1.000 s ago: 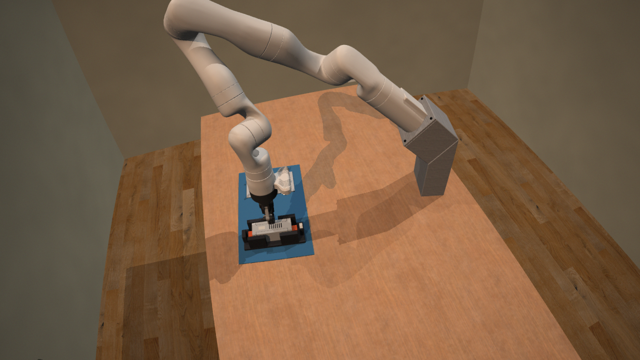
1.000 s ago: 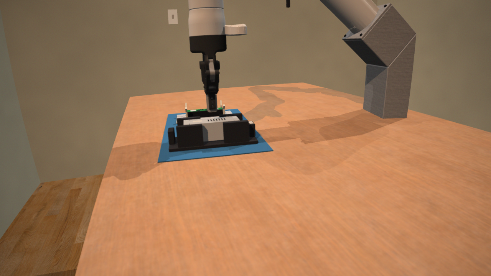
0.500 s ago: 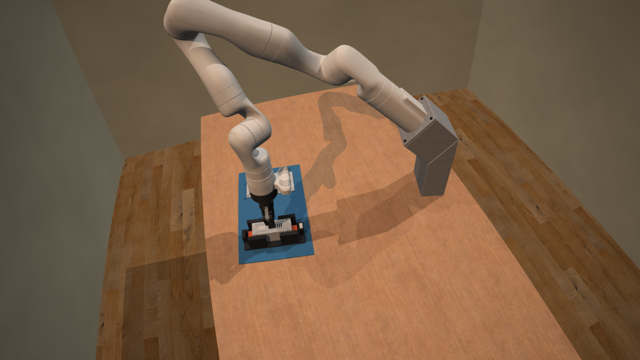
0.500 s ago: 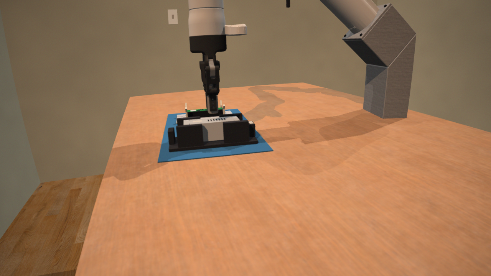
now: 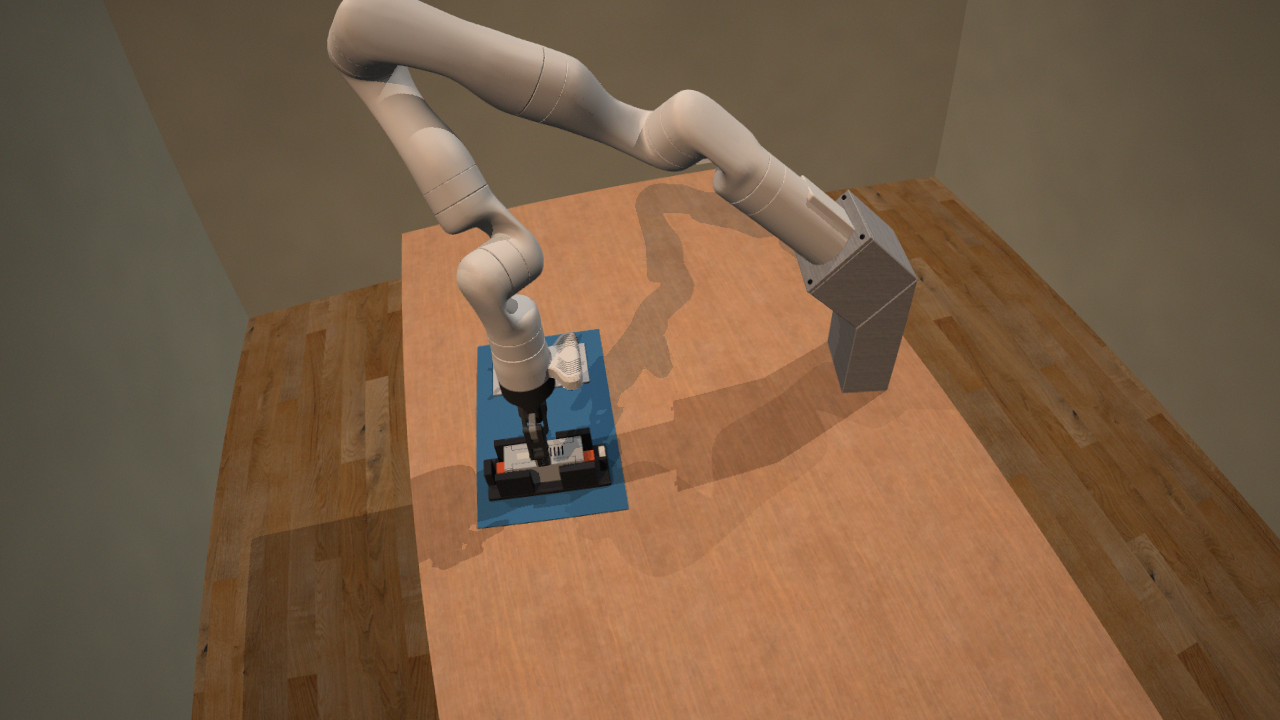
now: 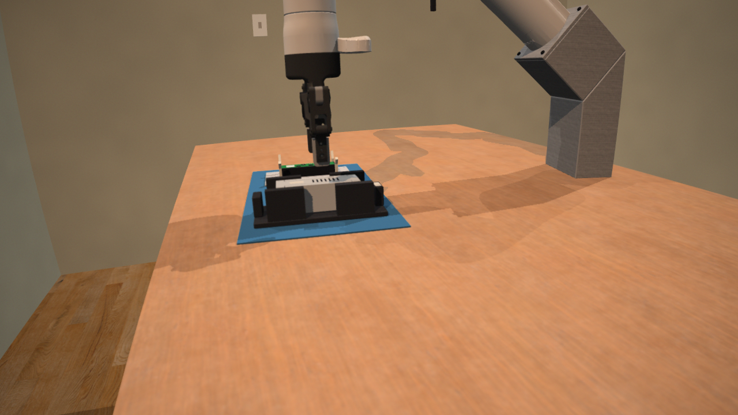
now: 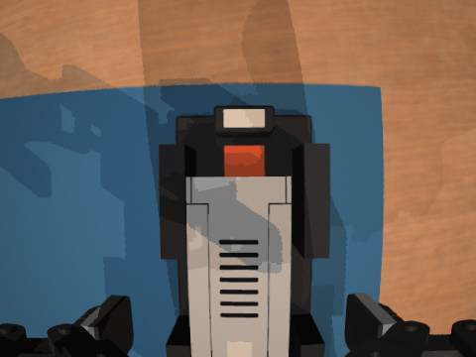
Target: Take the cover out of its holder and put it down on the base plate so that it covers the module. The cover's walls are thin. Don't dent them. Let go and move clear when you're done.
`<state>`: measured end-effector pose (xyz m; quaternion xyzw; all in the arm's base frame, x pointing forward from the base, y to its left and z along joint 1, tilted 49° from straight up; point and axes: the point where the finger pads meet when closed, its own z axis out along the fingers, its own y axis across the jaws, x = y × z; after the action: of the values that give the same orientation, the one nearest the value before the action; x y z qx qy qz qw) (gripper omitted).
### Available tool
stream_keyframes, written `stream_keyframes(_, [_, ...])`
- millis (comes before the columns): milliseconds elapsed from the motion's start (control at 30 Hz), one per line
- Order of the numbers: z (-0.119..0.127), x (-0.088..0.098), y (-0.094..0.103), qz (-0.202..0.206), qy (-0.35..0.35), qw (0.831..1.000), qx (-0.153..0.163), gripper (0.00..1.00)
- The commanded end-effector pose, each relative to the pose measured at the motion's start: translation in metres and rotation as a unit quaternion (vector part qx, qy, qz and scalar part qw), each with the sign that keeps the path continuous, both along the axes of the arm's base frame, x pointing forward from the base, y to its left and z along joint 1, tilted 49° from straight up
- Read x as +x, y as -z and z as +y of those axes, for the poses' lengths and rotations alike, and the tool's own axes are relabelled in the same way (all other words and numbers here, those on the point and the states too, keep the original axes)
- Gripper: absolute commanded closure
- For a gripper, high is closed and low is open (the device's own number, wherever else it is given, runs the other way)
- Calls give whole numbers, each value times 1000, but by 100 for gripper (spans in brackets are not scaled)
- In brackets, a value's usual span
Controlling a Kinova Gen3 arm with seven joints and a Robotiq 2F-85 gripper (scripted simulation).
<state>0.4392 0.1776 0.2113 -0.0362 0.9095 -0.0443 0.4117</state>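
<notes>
With the gripper [image 5: 537, 458] [image 6: 319, 161] [image 7: 238, 320] spread wide and empty above the cover [image 5: 528, 454] [image 6: 319, 198] [image 7: 238, 223], picking is in hand, calling for centred lowering and gentle closing

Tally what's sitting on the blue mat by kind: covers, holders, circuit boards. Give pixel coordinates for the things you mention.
Covers: 1, light grey with slots [image 5: 519, 457] [image 6: 319, 197] [image 7: 238, 223]
Holders: 1, black [image 5: 516, 484] [image 6: 285, 205] [image 7: 317, 198]
Circuit boards: 1, green, partly hidden behind the tool [image 6: 322, 159]
Total: 3
</notes>
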Motion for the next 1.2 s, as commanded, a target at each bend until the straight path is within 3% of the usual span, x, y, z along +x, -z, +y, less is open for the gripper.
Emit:
stream_keyframes(0, [0,0,0,0,0,1000,0,0])
stream_keyframes(333, [0,0,0,0,0,1000,0,0])
stream_keyframes(667, [1,40,30,-3,-2,1000,4,0])
stream_keyframes(1167, [1,46,35,-4,-3,1000,5,0])
